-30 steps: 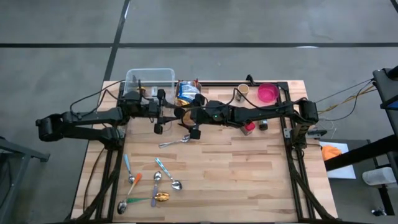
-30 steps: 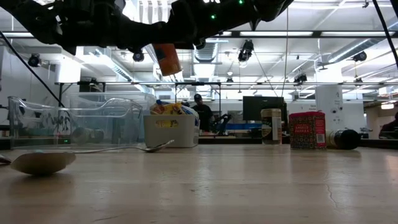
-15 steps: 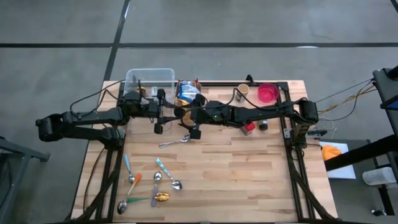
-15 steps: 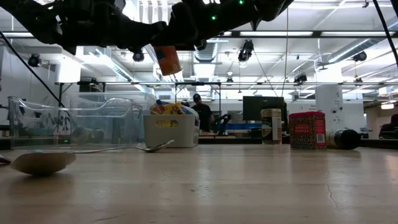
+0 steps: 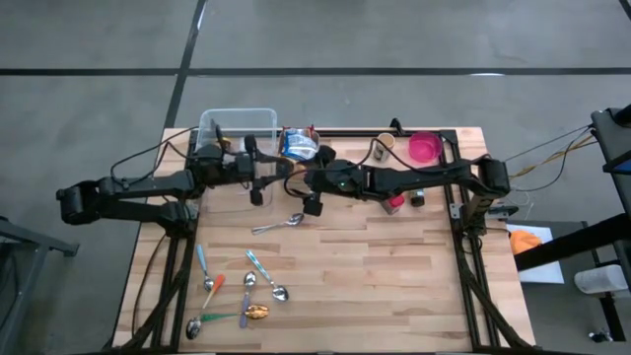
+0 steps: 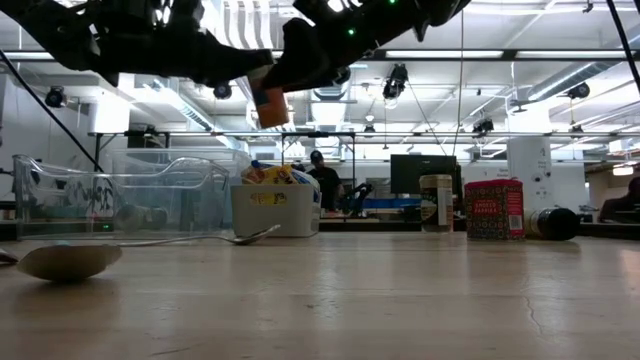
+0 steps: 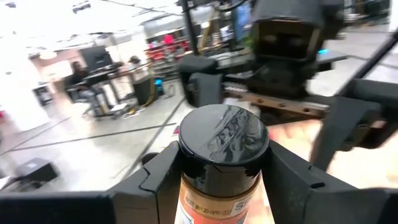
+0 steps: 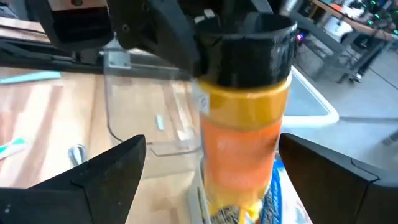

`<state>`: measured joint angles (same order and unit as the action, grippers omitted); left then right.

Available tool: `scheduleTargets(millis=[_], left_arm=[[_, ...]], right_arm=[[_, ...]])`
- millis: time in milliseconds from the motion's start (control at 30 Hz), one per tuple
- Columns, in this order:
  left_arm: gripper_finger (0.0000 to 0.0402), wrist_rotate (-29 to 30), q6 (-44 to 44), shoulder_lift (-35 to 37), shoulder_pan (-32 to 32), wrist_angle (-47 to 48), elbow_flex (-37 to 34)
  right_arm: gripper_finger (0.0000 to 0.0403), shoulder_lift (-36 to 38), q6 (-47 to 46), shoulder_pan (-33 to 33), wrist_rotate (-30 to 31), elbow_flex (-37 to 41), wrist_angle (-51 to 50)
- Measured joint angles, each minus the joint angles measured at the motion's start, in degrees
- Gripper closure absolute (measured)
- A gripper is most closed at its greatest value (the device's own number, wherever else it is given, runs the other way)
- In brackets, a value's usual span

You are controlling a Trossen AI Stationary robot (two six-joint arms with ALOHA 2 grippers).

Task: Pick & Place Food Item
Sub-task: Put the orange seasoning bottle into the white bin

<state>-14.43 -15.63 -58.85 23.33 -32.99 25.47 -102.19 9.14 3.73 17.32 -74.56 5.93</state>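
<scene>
Wooden tabletop [image 5: 394,256] fills the high view's middle; near its top centre the left hand [image 7: 217,180] grips an orange spice jar [image 8: 245,118] aloft by its black lid. The right hand [image 8: 205,180], spread wide and empty, straddles it. For a clean handover, close low on the body before releasing. Label text is unreadable.
</scene>
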Motion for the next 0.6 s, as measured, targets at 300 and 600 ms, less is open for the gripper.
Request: scheduleTargets(millis=[300,600], left_arm=[[0.0204,14.95,-1.11,0.95,0.00,0.39,0.00],[0.0225,34.39,-5.27,5.60,0.00,0.85,0.02]], right_arm=[[0.0039,0.89,-3.06,-0.07,9.28,0.00,-6.36],[0.0039,0.96,-4.53,-0.07,17.42,0.00,-8.09]])
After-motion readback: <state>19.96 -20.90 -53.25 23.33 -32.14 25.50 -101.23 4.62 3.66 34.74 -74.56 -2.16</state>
